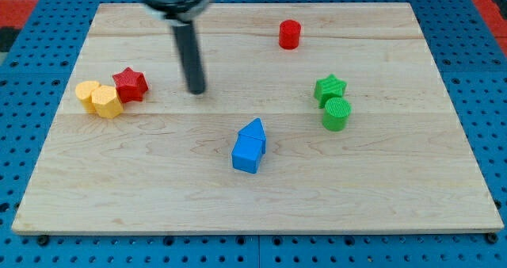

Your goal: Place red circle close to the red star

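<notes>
Judging progress: nothing done yet. Red circle (290, 34) sits near the view's top, well apart from red star (130, 84) at the view's left. My tip (196, 89) is in motion between them, touching neither. End effector is a bare rod, nothing clamped. No containers on the counter (158, 189).

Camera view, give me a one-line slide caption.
My tip is in motion right of the red star, far from the red circle near the view's top.
</notes>
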